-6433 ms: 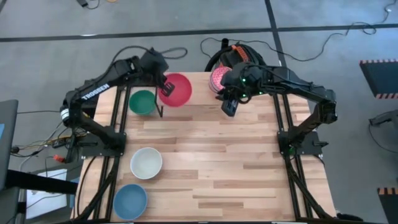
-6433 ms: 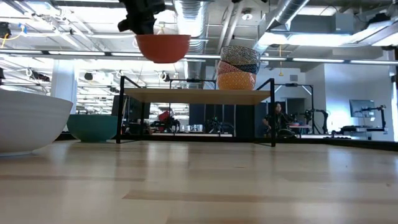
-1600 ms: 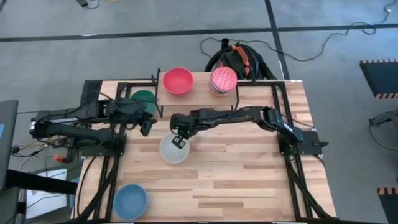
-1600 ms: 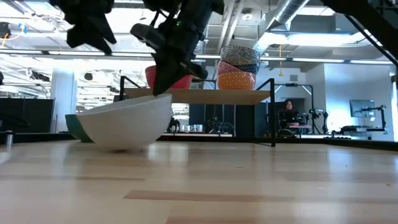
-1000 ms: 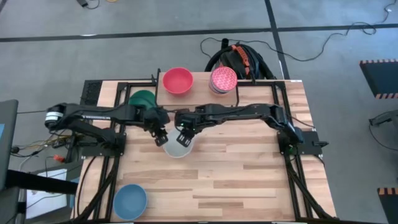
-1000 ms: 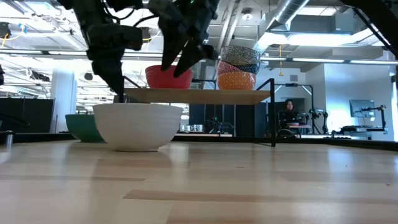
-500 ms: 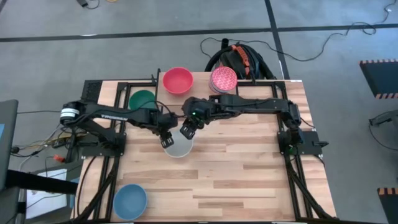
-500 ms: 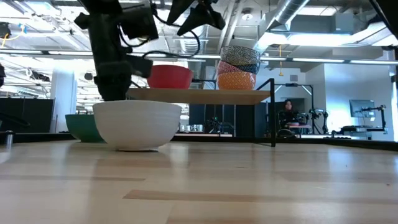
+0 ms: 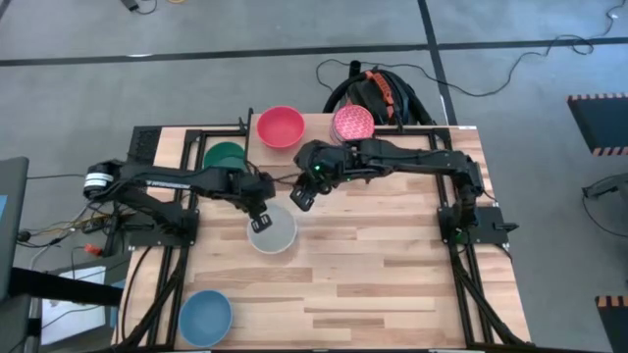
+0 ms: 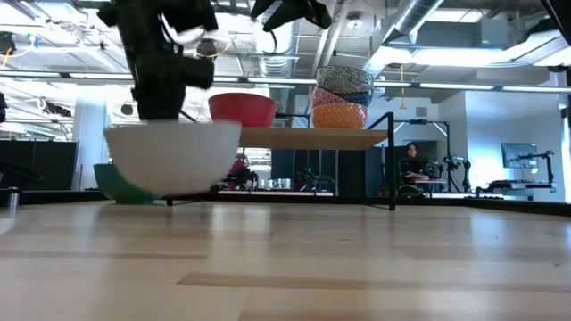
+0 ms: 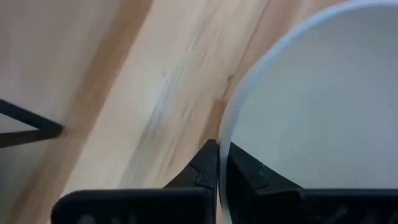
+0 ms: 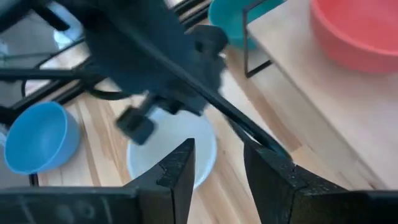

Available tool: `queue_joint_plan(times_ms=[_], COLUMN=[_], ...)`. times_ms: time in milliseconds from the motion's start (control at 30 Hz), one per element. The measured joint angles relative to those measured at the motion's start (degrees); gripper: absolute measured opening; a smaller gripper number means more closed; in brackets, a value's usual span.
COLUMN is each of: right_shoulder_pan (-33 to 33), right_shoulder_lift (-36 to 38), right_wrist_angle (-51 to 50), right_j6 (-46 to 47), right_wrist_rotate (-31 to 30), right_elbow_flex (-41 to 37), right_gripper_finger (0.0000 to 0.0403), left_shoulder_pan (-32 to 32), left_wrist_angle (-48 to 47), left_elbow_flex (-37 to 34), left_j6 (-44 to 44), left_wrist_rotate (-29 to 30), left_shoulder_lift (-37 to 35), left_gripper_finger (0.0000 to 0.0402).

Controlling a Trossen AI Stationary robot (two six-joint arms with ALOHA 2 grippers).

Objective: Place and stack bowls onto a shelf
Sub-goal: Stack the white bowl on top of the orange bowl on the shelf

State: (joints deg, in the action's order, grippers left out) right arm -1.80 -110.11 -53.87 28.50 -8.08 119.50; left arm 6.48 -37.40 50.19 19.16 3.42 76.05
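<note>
My left gripper (image 9: 259, 220) is shut on the cream-white bowl (image 9: 274, 234), which hangs just above the table in the low view (image 10: 172, 156). My right gripper (image 9: 299, 199) is open and empty, higher up, between that bowl and the shelf (image 9: 312, 152). On the shelf stand a red bowl (image 9: 280, 127) and a stack topped by the pink speckled bowl (image 9: 352, 126). In the low view the stack (image 10: 343, 96) shows a red and an orange bowl beneath. A green bowl (image 9: 225, 159) rests on the table by the shelf's left end. A blue bowl (image 9: 205, 317) rests at the near left. My left gripper has the cream-white bowl's rim (image 11: 222, 140) on its far-left side, one finger (image 11: 208, 163) outside the wall and one (image 11: 247, 171) inside. The fingers come from above, pointing down. The bowl hangs upright and about level, lifted clear of the table.
The shelf's thin black legs (image 10: 391, 160) stand on the tabletop's far part. My left arm (image 12: 155, 56) crosses in front of my right gripper in the right wrist view. The tabletop's middle and right (image 9: 392, 265) are bare wood. A black and orange bag (image 9: 378, 88) lies behind the table.
My left gripper has come to the cream-white bowl's rim, taken hold and lifted it clear of the table; the bowl has moved toward the table's middle and far side. My right gripper has come down and moved out from the shelf toward the bowl.
</note>
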Motion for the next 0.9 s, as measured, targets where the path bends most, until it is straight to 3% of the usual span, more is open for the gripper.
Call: queue_joint_plan(times_ms=[200,467,700,900], right_shoulder_pan=[-1.8,-2.5,-3.3,-4.5], right_shoulder_lift=[1.5,3.3,3.9,3.8], right_wrist_angle=[0.6,2.4,3.9,3.8], right_j6=[1.5,1.9,2.6,4.5], right_wrist_rotate=[-1.3,-2.6,-2.6,-2.8], right_elbow_flex=[0.0,0.0,0.0,0.0], right_gripper_finger=[0.0157,0.0148,0.0143,0.0143], left_shoulder_pan=[2.4,11.5,22.3,30.7], left_wrist_angle=[-3.0,-2.3,2.7,3.0], left_elbow_flex=[5.1,17.1,23.7,28.9], left_j6=[-1.2,-7.9,-13.6,-15.1], left_wrist_rotate=[3.5,13.0,14.6,10.0], left_shoulder_lift=[-8.4,-14.6,-10.0,-1.0], left_gripper_finger=[0.0,0.0,0.0,0.0])
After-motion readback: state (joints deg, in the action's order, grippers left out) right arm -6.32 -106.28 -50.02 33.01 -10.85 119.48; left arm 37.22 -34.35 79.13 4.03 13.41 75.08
